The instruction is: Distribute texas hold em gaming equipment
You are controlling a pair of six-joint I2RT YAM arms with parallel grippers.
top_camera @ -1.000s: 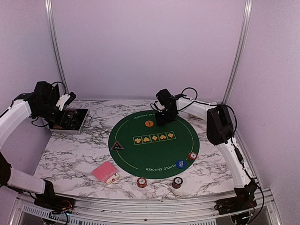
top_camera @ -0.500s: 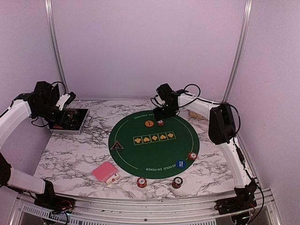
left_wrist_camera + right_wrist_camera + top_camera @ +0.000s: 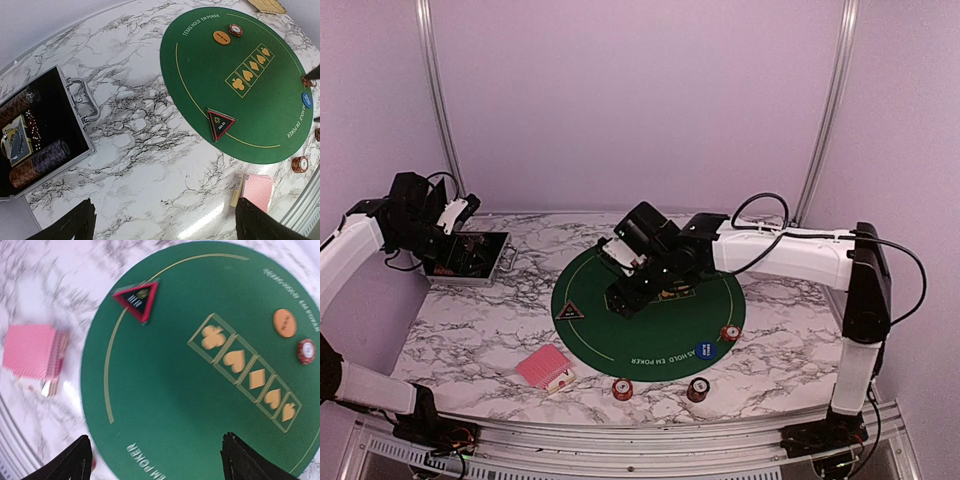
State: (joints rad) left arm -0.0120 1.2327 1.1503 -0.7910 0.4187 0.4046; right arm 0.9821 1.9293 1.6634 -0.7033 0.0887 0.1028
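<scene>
Top external view: the right claw (image 3: pixel 625 300) hangs low over the centre of the mat (image 3: pixel 620 342), fingers spread wide with nothing between them (the right wrist view shows only green cloth in the gap). The left claw (image 3: pixel 164 207) hovers out at 10 o'clock by the open case (image 3: pixel 498 262), also wide open and empty. White lettering round the mat's rim reads TEXAS HOLD EM POKER. The triangle (image 3: pixel 569 311), which appears to read ALL IN, lies on the mat at 9 o'clock. The blue button (image 3: pixel 703 350) sits at 5 o'clock, with a chip stack (image 3: pixel 729 333) just beside it at 4; the button's white text reads SMALL BLIND. Off the mat, two more stacks (image 3: pixel 622 389) stand at 6 o'clock, and the cards (image 3: pixel 546 367) lie red backs up at 7. In the left wrist view the orange button (image 3: pixel 221 37) and far stack (image 3: pixel 235 30) sit side by side at 12 o'clock, near the words TEXAS HOLD EM.
</scene>
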